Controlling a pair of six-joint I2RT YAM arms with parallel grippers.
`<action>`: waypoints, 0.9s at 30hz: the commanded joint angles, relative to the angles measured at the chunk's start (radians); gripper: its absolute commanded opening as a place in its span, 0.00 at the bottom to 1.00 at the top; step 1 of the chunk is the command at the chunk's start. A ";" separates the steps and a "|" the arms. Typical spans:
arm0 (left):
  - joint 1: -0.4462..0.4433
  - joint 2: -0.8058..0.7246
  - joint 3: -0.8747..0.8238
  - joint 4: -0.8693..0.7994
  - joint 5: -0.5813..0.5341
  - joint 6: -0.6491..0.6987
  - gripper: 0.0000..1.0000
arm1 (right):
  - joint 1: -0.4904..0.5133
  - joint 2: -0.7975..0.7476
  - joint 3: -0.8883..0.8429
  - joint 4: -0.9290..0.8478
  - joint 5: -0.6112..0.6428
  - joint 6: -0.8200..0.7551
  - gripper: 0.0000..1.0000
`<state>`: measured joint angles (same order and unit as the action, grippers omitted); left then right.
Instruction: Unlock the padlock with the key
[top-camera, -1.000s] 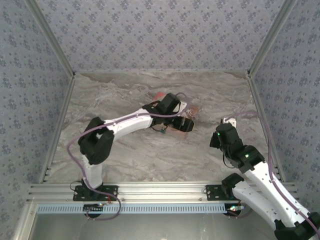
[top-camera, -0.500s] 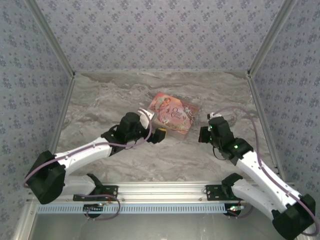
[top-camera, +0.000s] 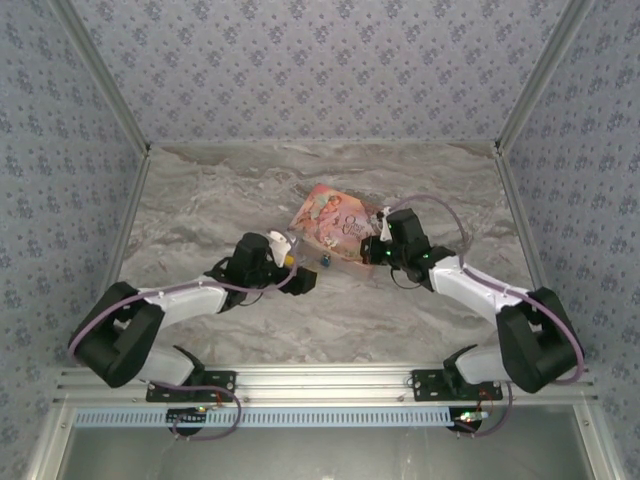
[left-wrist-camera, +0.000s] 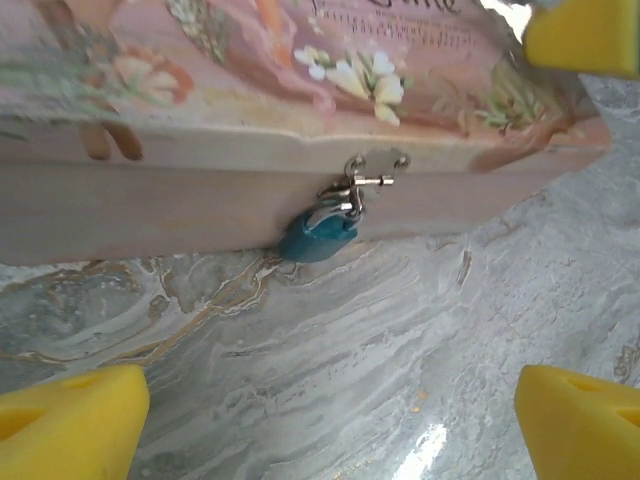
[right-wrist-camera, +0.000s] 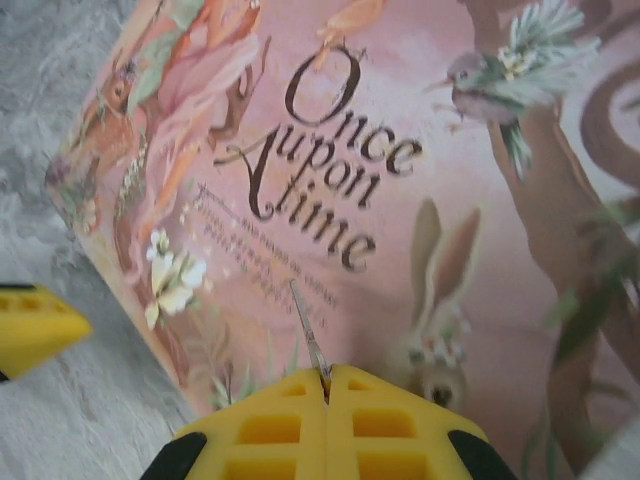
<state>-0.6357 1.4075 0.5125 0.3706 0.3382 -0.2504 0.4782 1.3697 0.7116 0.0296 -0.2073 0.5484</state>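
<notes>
The small teal padlock (left-wrist-camera: 318, 238) hangs by its silver shackle from the clasp on the front edge of the pink book (left-wrist-camera: 300, 80), touching the marble table. In the top view the padlock (top-camera: 325, 261) is a tiny dot at the book's (top-camera: 335, 222) near edge. My left gripper (left-wrist-camera: 330, 430) is open and low, facing the lock with nothing between its yellow pads (left-wrist-camera: 70, 425); from above it (top-camera: 300, 277) sits just left of the lock. My right gripper (right-wrist-camera: 327, 375) is shut on the thin silver key (right-wrist-camera: 308, 335), whose blade points over the book cover (right-wrist-camera: 400, 150); from above it (top-camera: 372, 250) is at the book's right edge.
Patterned walls enclose the marble table (top-camera: 220, 200) on three sides. A metal rail (top-camera: 320, 380) runs along the near edge. The right gripper's yellow finger (left-wrist-camera: 585, 35) shows at the top right of the left wrist view.
The left arm drew back off the book and settled low, facing the padlock. The right arm swung left to the book's right edge with the key.
</notes>
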 joint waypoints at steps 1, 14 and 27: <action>0.001 0.038 -0.028 0.181 0.042 0.024 0.94 | -0.024 0.046 0.027 0.094 -0.055 0.045 0.00; -0.018 0.250 -0.036 0.436 0.055 0.010 0.85 | -0.012 0.074 -0.021 -0.017 0.038 0.039 0.00; -0.097 0.357 0.014 0.486 -0.117 0.065 0.84 | 0.016 0.062 -0.030 -0.040 0.078 0.018 0.00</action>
<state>-0.7235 1.7519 0.4969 0.8204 0.2642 -0.2111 0.4850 1.4231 0.7177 0.1127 -0.1661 0.5797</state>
